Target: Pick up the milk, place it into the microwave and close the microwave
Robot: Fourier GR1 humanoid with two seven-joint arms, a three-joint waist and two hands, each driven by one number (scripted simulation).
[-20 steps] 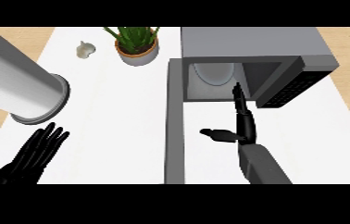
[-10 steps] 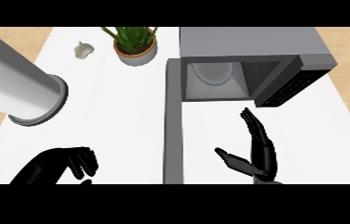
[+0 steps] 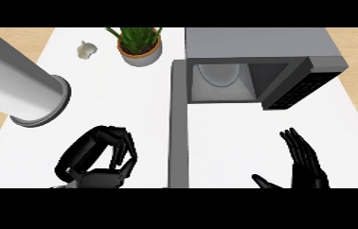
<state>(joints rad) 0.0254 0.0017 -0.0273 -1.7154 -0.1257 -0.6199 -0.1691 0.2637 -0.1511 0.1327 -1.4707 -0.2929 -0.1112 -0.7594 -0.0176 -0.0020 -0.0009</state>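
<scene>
Near the table's [image 3: 126, 110] front edge, the left hand [image 3: 98, 159] is curling clenched, grasping nothing visible, while the right hand [image 3: 304, 164] is drawing back, released, away from the open microwave [image 3: 259, 57].

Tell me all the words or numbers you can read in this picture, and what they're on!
There are none to read.
Dark control panel on the grey microwave: only tiny marks, too small to read.
Terracotta plant pot, tall grey cylinder and small white object: no writing shows.

The microwave [image 3: 255, 42] looks like matt grey metal — the counter [image 3: 111, 107] smooth white, edged in pale wood.
</scene>
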